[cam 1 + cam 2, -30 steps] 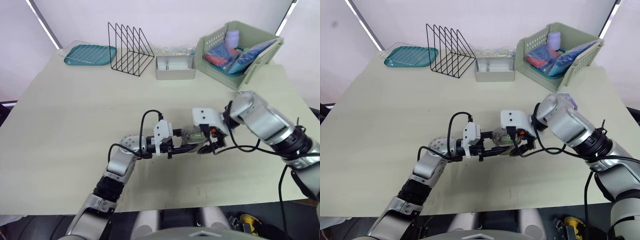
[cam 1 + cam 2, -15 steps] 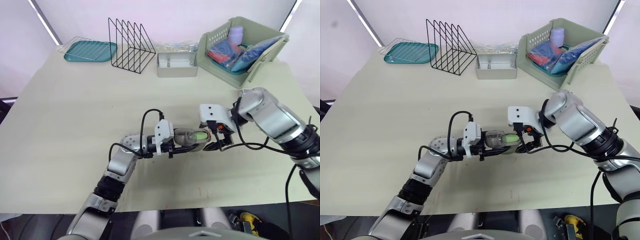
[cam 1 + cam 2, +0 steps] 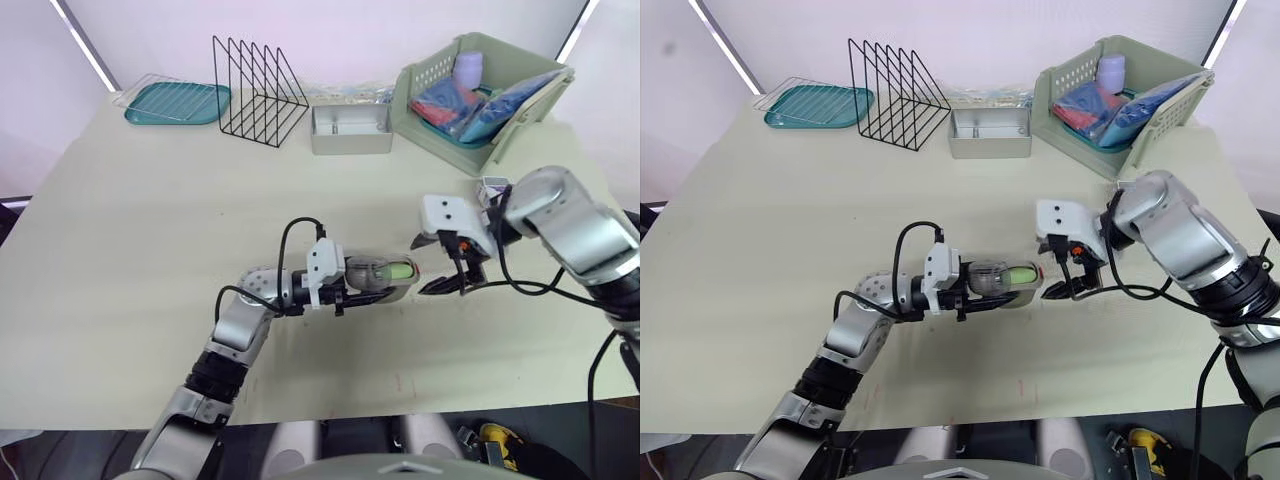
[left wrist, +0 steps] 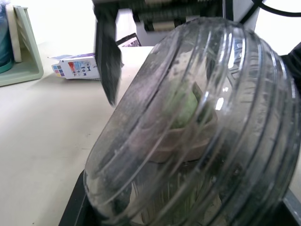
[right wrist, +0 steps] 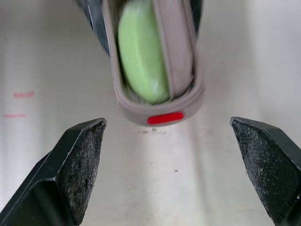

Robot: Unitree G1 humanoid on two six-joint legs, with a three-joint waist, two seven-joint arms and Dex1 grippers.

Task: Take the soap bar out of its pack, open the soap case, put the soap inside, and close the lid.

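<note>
Head camera first: dead centre of the frame, the left pincer (image 3: pixel 360 291) is clamped on the soap case (image 3: pixel 382 277), holding it low over the counter (image 3: pixel 150 230). I'd guess that's to brace it while the other arm works the lid. The right pincer (image 3: pixel 443 286) sits just right of the case, spread wide and not touching it. The soap pack (image 3: pixel 489 186) lies further up and right, by the green basket (image 3: pixel 480 100).

Left wrist cam: the ribbed clear lid (image 4: pixel 197 117) takes up most of the right and middle, a bit scuffed and cloudy, with the soap (image 4: pixel 186 106) a green blur under it. So the bar's inside.

Right wrist cam: top centre you're looking at the case end-on. It has a greyish rim, a red tab at the lower edge and a smooth, pale green bar. The black fingers (image 5: pixel 77 165) flank it in the lower corners, well apart. Can't tell if the lid's fully snapped down.
</note>
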